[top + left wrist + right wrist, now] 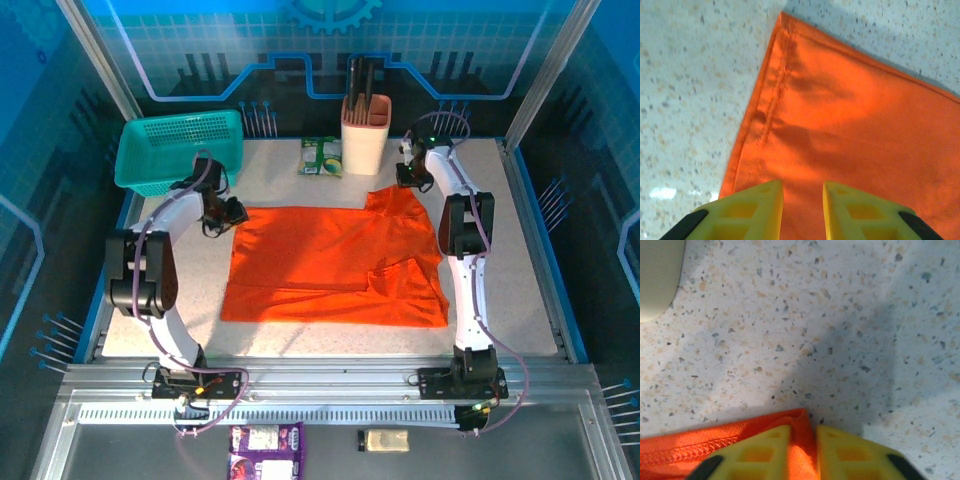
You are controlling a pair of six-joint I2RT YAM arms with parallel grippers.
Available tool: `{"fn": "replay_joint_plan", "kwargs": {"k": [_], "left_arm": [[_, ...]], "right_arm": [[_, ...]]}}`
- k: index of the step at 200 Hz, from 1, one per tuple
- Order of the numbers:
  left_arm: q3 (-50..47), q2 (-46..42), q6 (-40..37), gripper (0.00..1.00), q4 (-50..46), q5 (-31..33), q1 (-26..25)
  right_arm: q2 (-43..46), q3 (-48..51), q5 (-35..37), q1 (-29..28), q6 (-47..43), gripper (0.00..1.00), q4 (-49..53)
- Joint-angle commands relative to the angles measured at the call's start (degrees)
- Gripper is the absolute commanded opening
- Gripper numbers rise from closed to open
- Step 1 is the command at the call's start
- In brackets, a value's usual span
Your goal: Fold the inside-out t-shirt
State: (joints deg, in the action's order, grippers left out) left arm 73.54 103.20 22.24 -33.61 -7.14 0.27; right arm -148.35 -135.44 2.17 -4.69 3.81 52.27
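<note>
While right claw (803, 435) pinches corner, t-shirt (330, 265) lies flat, long axis left-right.

text: none legible | green packet (321, 157): print too small | purple packets (265, 450): blurred

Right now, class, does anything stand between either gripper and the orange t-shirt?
Nothing visible does. The left gripper sits right over the t-shirt by a hemmed corner; the right gripper has a cloth corner between its fingers.
</note>
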Motion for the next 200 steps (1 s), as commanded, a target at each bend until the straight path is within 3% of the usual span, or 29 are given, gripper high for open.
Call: {"fn": "replay_joint_plan", "kwargs": {"k": [1,22,53,94,125,200], "left_arm": [[4.68,3.64,-2.63,0.28,-2.52,3.18,0.69],[9.77,8.2,-4.07,0.31,-4.17,4.67,0.69],[16.99,14.68,-6.29,0.36,-6.56,7.13,0.61],[23.2,21.61,-7.29,0.35,-9.34,10.08,-0.13],[24.22,23.81,-6.52,0.29,-8.15,8.91,-0.34],[13.37,12.14,-5.12,0.29,3.94,13.77,-2.01]], "right_arm": [[-1.67,-0.24,0.63,-0.85,-0.58,0.09,1.82],[0.19,1.02,0.26,-1.16,-0.61,0.02,1.09],[2.0,1.41,0.42,-1.46,-0.73,0.01,1.46],[3.41,2.66,0.94,-1.44,-0.75,0.01,1.96],[4.26,3.93,0.99,-1.43,-0.58,0.01,1.93],[5.05,3.91,1.16,-1.45,0.04,0.01,1.87]]}}
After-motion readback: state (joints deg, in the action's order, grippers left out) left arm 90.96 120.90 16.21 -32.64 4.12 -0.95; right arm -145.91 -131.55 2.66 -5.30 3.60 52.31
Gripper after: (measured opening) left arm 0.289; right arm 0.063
